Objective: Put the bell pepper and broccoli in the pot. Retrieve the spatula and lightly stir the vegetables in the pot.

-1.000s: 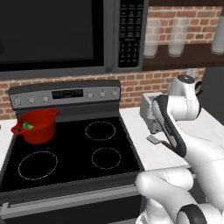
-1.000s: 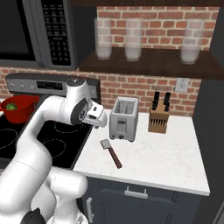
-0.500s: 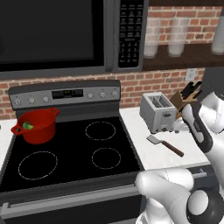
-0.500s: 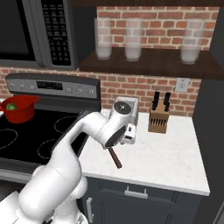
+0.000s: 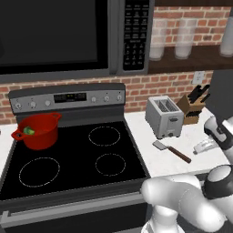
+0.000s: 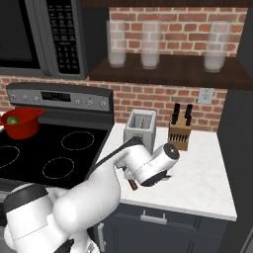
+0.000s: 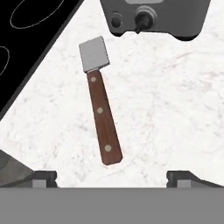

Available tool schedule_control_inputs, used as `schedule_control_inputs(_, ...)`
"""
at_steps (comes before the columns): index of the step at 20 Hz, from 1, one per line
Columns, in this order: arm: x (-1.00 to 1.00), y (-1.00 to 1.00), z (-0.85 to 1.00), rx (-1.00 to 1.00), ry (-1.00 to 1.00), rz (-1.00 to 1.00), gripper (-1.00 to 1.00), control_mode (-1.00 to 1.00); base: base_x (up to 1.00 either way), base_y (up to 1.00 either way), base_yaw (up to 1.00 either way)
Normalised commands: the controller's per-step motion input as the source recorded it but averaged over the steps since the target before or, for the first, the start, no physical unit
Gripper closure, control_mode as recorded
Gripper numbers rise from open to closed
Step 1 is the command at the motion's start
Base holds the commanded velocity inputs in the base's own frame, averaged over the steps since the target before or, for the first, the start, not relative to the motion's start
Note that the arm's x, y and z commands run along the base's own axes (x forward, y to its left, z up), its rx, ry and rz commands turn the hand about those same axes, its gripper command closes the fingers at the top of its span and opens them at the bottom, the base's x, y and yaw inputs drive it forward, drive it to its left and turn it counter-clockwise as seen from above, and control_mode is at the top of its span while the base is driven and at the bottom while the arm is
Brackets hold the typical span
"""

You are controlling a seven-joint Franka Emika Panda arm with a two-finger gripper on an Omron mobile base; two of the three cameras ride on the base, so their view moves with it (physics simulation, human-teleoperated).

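The spatula (image 7: 103, 118) lies flat on the white counter, with a brown wooden handle and a small grey blade that points toward the toaster. My gripper (image 7: 113, 178) hangs open above its handle end, fingertips (image 7: 43, 177) wide apart and touching nothing. From the base the spatula (image 5: 171, 152) shows in front of the toaster. The red pot (image 5: 38, 130) stands on the back left burner with something green (image 5: 29, 131) inside; I cannot tell bell pepper from broccoli. The pot (image 6: 20, 123) also shows at the far left of the right base view.
A silver toaster (image 5: 164, 117) stands just behind the spatula, with a knife block (image 5: 193, 108) to its right. The black stovetop (image 5: 73, 159) borders the counter on the left. A microwave (image 5: 59, 36) hangs above the stove. My arm (image 6: 143, 165) crosses the counter's front.
The arm has swung right, away from the stove and over the counter. The hand has dropped above the spatula. The gripper stays open; pot and spatula have not moved.
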Motion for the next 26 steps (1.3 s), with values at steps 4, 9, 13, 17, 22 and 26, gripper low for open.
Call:
schedule_control_inputs(4, 0.02, -0.10, -0.41, 0.06, 0.00, 0.24, -1.00, -1.00, 0.00, 0.00, 0.00)
schedule_control_inputs(9, 0.02, 0.05, -0.13, 0.03, -0.01, 0.11, -1.00, -1.00, 0.00, 0.00, 0.00)
schedule_control_inputs(13, -0.12, 0.26, 0.00, 0.00, -0.02, 0.00, -1.00, -1.00, 0.00, 0.00, 0.00)
schedule_control_inputs(17, -0.33, 0.35, 0.00, 0.00, 0.00, 0.00, -1.00, -1.00, 0.00, 0.00, 0.00)
schedule_control_inputs(22, -0.28, 0.49, 0.00, 0.00, 0.00, -0.02, -1.00, -1.00, 0.00, 0.00, 0.00)
schedule_control_inputs(26, 0.00, 0.33, 0.00, 0.00, 0.00, -0.03, -1.00, -1.00, 0.00, 0.00, 0.00)
